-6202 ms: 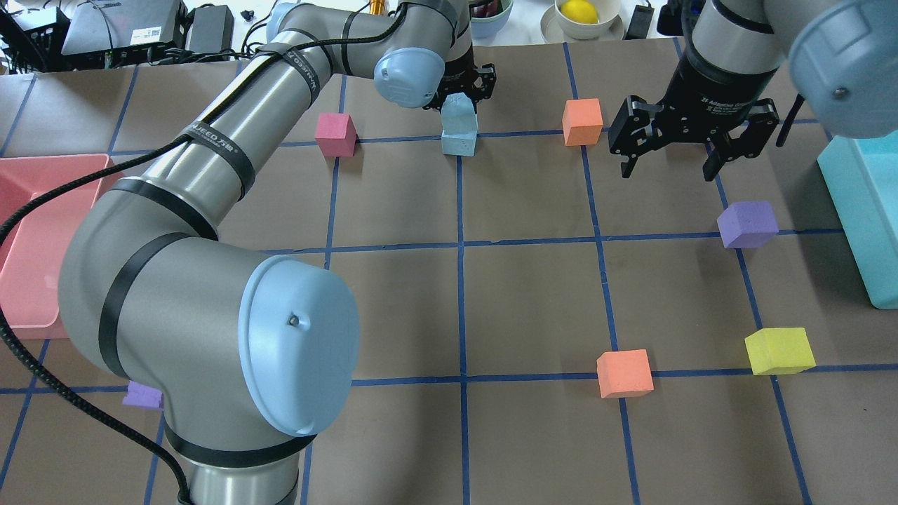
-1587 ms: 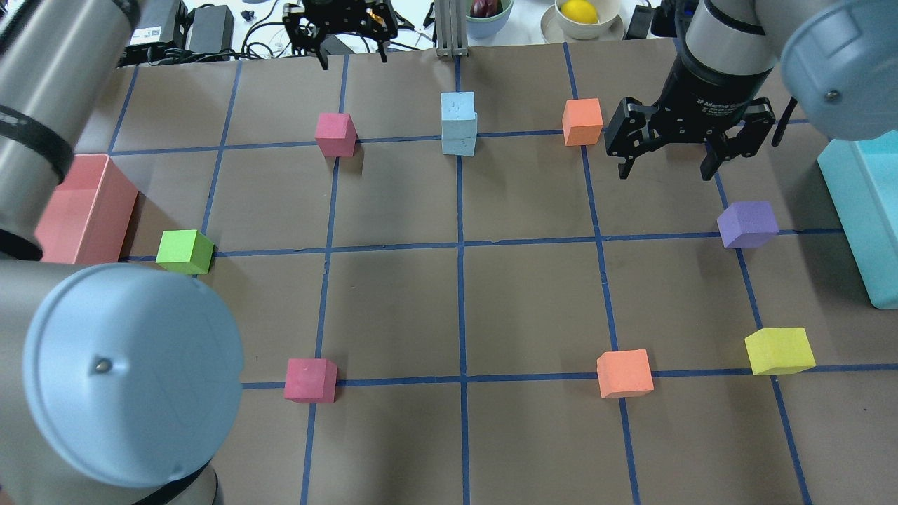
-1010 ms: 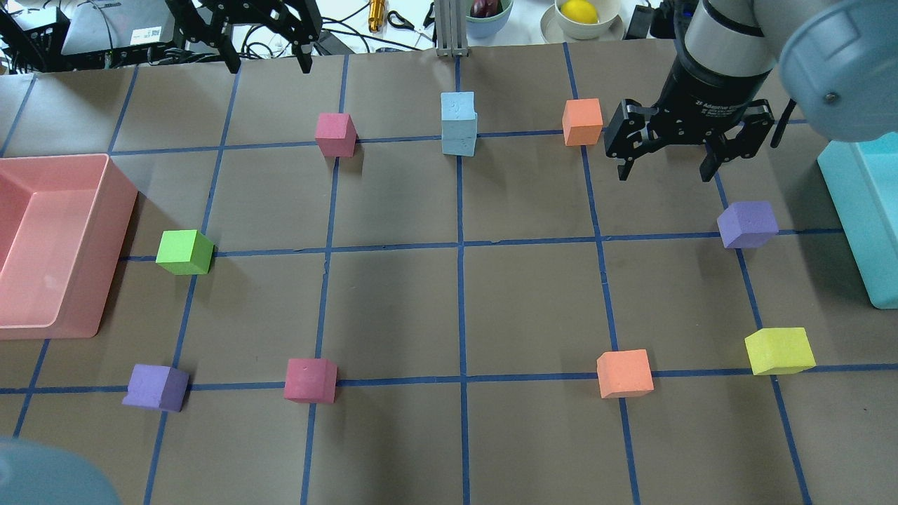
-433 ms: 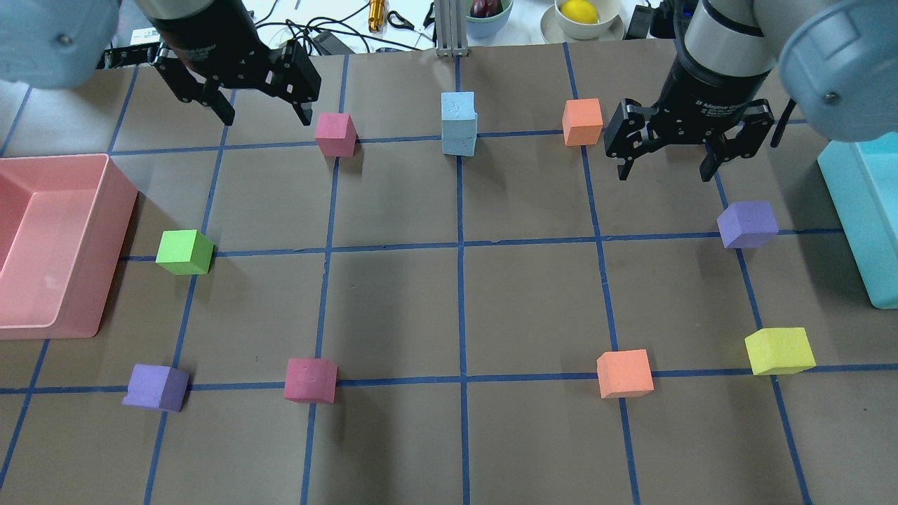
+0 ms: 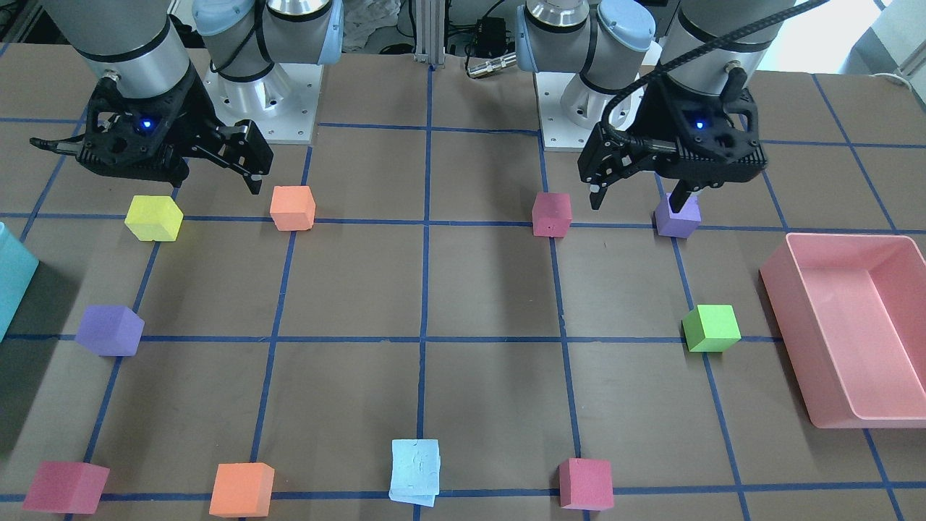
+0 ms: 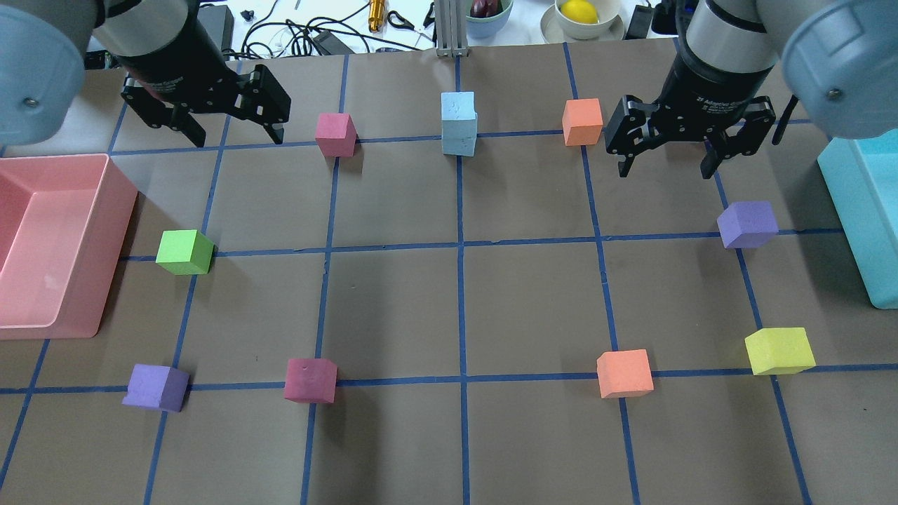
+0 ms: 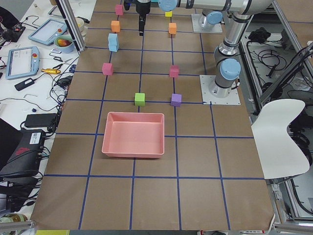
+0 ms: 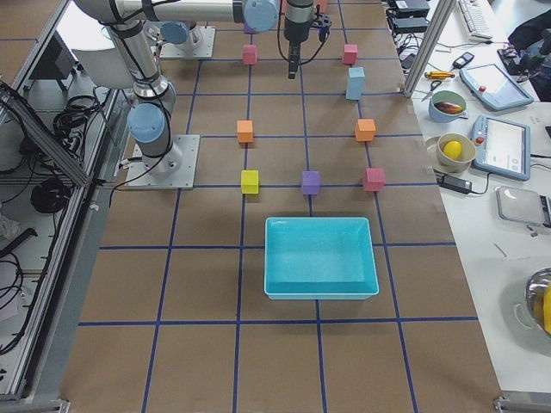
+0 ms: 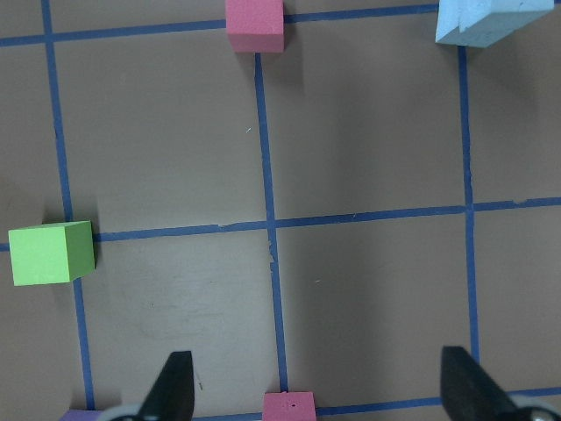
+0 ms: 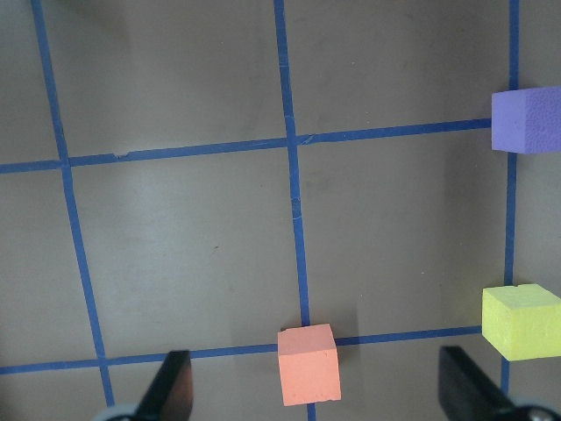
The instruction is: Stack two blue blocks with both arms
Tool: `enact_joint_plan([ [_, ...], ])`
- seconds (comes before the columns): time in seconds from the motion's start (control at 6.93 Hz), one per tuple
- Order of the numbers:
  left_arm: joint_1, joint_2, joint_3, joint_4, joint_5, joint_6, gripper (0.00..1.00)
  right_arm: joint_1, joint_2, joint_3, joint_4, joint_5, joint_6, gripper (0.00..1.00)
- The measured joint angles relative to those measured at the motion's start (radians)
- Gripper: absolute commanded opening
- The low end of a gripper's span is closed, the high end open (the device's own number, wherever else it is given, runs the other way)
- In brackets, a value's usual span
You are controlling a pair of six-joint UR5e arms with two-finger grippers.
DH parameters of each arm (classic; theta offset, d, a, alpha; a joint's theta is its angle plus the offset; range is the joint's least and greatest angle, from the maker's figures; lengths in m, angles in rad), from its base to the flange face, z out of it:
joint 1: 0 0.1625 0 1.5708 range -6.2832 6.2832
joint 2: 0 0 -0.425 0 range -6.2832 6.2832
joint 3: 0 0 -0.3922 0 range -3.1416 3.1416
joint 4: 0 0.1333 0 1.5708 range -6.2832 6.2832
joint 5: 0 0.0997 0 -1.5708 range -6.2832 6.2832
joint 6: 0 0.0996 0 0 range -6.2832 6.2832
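Note:
The two pale blue blocks (image 6: 459, 112) stand stacked, one on the other, at the far middle of the table. The stack also shows in the front view (image 5: 415, 464) and at the top right of the left wrist view (image 9: 486, 19). Nothing touches it. My left gripper (image 6: 237, 137) is open and empty, hovering well to the left of the stack, beyond a pink cube (image 6: 335, 133). My right gripper (image 6: 664, 168) is open and empty, hovering to the right of the stack, next to an orange cube (image 6: 582, 120). Both wrist views show spread fingers (image 9: 171, 386) (image 10: 171, 386) with nothing between them.
A pink bin (image 6: 116, 210) stands at the left edge and a teal bin (image 6: 856, 210) at the right edge. Loose cubes lie on the grid: green (image 6: 184, 251), purple (image 6: 156, 386), crimson (image 6: 310, 379), orange (image 6: 624, 373), yellow (image 6: 779, 349), purple (image 6: 748, 223).
My left gripper has let go of the top blue block, drawn back from the stack and swung to the far left, open. The stack stays standing. The right arm has hardly moved.

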Motion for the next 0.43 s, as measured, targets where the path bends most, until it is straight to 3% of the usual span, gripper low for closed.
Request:
enact_joint_plan([
  [0.43,0.020,0.016,-0.013,-0.008,0.005,-0.009,1.00,0.001,0.000,0.000,0.000,0.001,0.001,1.00],
])
